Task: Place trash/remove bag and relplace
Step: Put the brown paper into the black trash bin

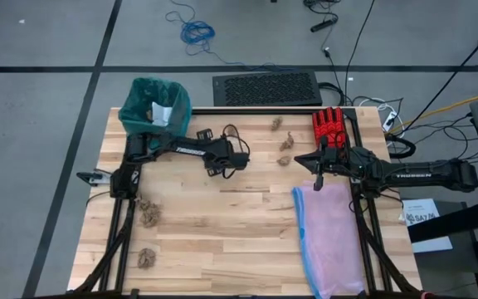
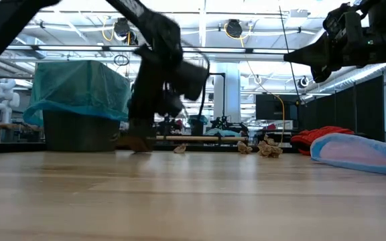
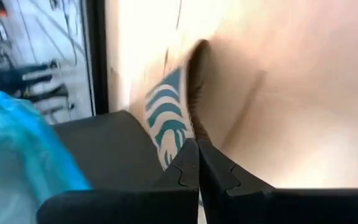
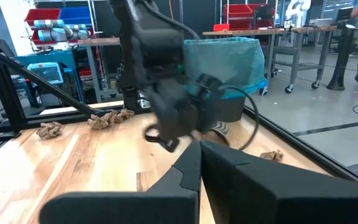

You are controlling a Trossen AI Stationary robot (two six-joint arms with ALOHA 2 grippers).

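Note:
The bin point(image 1: 139, 133) lined with the teal-green bag point(image 1: 143, 93) stands at the table's far left; something white point(image 1: 163, 114) lies inside it. My left gripper point(image 1: 241, 159) is over the table's middle, slanting down, shut on a flat paper scrap point(image 3: 165, 118), white with blue-green stripes and a brown edge. Brown paper wads lie on the wood at the far middle point(image 1: 277, 123), point(image 1: 286, 144) and near left point(image 1: 148, 213), point(image 1: 146, 257). My right gripper point(image 1: 316, 173) waits shut, above the far end of the pink bag point(image 1: 330, 241). My left gripper pinches the striped scrap's near end point(image 3: 180, 146) between its two fingertips. The fingers come at it slanting down from the table's left. The scrap sticks out ahead of the fingertips, seen nearly edge-on. Whether its far end is clear of the wood cannot be told.
A red glove point(image 1: 330, 124) lies at the far right, just beyond my right gripper. The pink bag with a blue edge covers the near right of the table. A third wad point(image 1: 284, 160) lies between the two grippers. Bare wood point(image 1: 222, 241) spreads over the near middle.

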